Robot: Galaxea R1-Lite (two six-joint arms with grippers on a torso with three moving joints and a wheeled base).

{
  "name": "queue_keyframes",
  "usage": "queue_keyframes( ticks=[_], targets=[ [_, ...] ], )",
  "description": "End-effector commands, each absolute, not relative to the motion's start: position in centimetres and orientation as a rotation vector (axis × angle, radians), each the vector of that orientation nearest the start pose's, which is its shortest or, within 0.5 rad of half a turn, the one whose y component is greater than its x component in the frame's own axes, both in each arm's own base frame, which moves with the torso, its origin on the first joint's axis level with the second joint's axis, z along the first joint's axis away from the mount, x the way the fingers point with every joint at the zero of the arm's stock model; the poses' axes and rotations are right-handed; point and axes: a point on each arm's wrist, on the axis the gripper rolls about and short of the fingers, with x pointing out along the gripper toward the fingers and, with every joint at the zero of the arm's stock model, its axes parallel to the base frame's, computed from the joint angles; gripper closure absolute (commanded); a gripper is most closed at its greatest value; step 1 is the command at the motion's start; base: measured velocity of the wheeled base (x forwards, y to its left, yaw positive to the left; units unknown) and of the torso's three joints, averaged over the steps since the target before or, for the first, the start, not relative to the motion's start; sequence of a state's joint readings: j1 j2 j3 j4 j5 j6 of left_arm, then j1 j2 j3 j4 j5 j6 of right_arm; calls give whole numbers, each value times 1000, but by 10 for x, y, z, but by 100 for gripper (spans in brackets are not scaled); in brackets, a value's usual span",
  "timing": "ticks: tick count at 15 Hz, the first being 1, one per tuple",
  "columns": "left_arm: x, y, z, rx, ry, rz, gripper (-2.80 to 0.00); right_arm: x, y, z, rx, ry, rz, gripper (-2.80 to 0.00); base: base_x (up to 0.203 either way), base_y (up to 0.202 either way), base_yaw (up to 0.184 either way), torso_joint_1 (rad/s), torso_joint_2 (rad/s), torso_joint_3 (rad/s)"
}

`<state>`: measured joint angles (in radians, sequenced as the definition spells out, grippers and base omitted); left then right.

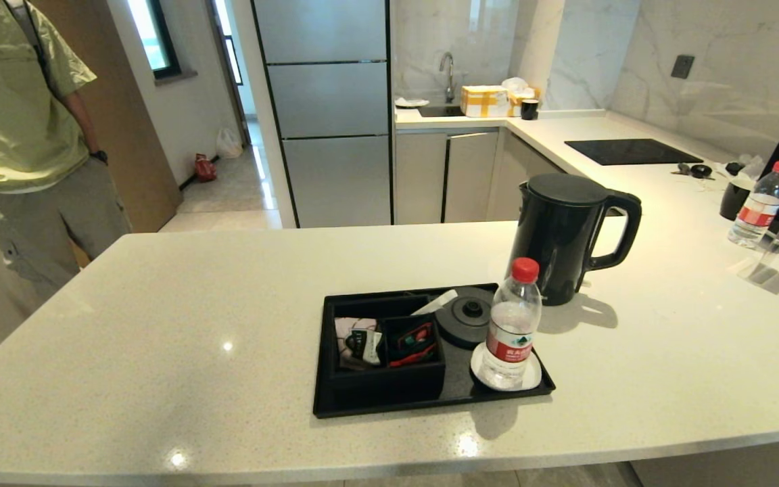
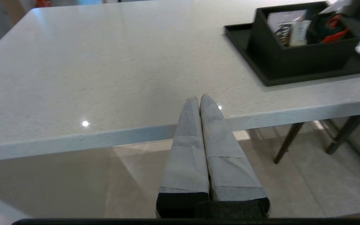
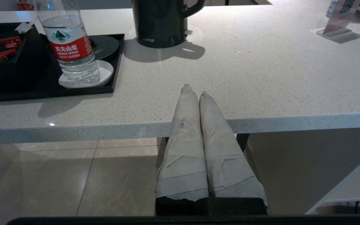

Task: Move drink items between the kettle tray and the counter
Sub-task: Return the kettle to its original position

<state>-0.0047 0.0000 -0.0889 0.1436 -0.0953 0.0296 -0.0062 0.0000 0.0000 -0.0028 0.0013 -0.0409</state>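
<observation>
Kettle: tall matte-black electric kettle on the speckled off-white counter, at the tray's one o'clock.
Bottle: clear red-capped water bottle on the flat black tray's white coaster.
Left gripper: clenched, empty.
Right gripper: clenched, empty.

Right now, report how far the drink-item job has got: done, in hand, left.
Done: possibly the kettle, which stands on the counter beside the tray, its base bare. In hand: nothing; the left gripper and right gripper hang shut and empty before the counter edge. Left: the bottle on the coaster and the packets in the compartments.
</observation>
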Motion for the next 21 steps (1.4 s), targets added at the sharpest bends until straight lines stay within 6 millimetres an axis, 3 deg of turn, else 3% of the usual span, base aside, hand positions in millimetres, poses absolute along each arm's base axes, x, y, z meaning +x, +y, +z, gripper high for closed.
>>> queue_keyframes(
  ticks=[1,3,5,21],
  targets=[
    [-30,-1,85,58,57,-70,0,-23,0,75,-41,-1,-5,0,0,0,0,0,0,0],
    [-28,-1,75,134,96,-62,0,-23,0,75,-41,-1,-5,0,0,0,0,0,0,0],
    [-30,-1,78,56,105,-44,0,-23,0,75,-41,-1,-5,0,0,0,0,0,0,0],
    [-29,-1,78,46,100,-39,0,-23,0,76,-64,-5,3,0,0,0,0,0,0,0]
  ],
)
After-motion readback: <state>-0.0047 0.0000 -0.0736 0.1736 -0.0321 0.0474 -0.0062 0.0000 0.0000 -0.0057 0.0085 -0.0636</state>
